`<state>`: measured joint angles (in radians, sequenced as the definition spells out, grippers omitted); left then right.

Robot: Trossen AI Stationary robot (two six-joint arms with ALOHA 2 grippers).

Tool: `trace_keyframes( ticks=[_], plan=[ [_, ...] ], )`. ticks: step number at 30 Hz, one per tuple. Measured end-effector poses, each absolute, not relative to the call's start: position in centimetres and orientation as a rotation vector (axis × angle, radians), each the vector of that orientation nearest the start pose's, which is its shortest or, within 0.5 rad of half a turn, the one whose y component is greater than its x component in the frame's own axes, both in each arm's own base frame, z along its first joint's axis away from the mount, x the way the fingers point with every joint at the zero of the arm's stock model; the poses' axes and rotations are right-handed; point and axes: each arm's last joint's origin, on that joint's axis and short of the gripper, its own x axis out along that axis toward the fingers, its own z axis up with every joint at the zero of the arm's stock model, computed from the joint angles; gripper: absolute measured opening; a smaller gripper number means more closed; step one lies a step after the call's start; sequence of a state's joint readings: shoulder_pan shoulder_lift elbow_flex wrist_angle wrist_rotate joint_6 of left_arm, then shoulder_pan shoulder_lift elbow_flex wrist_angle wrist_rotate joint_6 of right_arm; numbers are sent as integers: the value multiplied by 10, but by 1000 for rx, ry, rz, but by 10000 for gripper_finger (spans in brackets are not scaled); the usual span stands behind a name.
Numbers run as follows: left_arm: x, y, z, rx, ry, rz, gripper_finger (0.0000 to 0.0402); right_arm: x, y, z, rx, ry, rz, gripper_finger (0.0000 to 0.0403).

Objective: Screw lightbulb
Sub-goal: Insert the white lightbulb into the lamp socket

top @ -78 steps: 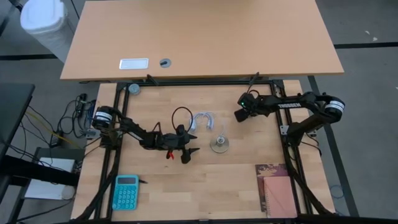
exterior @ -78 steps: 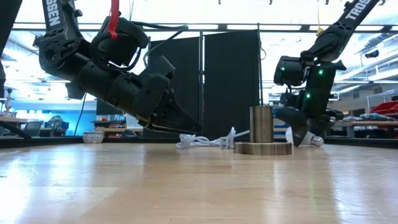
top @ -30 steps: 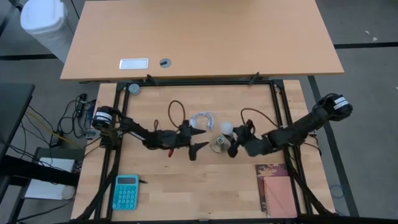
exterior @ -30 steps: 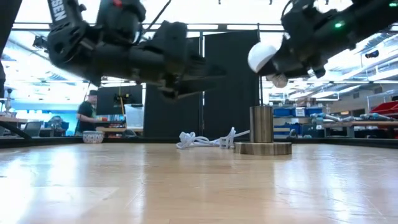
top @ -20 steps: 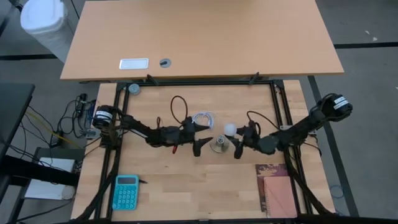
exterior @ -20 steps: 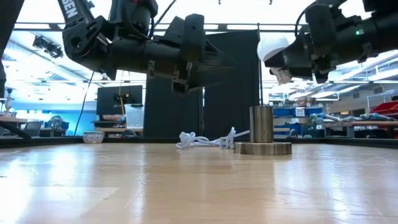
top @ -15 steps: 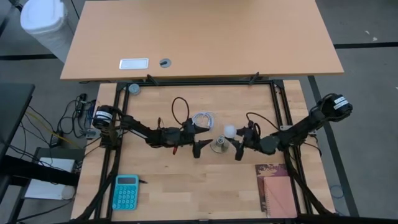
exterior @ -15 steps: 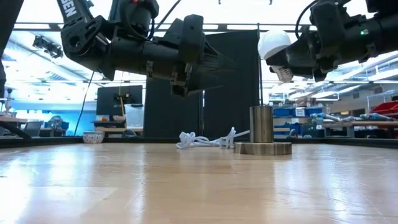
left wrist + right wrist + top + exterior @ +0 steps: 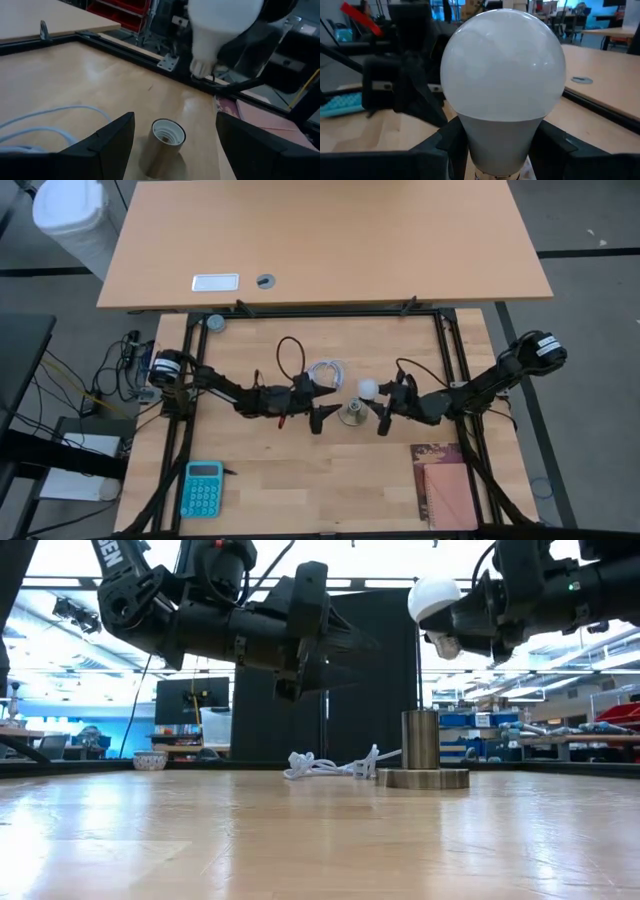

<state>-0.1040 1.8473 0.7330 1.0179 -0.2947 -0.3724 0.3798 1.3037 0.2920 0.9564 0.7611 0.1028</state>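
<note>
Pale wooden table point(image 9: 300, 480), bright workshop beyond

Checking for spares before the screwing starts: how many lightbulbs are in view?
1. The lightbulb is held in the right gripper, in the air above the socket. No other shows on the table.
</note>
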Motion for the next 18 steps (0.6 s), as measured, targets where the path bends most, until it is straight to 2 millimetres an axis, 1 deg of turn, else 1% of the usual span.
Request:
trace_keyframes(
  ticks=[3,7,12,15,18],
  plan=[
    [348,-31,154,-352,63,199,284,211,64,178,68,20,-377,168],
    [348,-31,155,-352,59,205,284,214,65,174,52,22,-377,168],
    [347,-30,155,-351,57,216,284,223,69,167,13,-58,-368,168],
    [347,-30,155,-351,55,224,284,228,71,160,4,-113,-323,168],
    [347,-30,154,-349,60,228,284,233,69,146,7,-107,-301,168]
  ],
)
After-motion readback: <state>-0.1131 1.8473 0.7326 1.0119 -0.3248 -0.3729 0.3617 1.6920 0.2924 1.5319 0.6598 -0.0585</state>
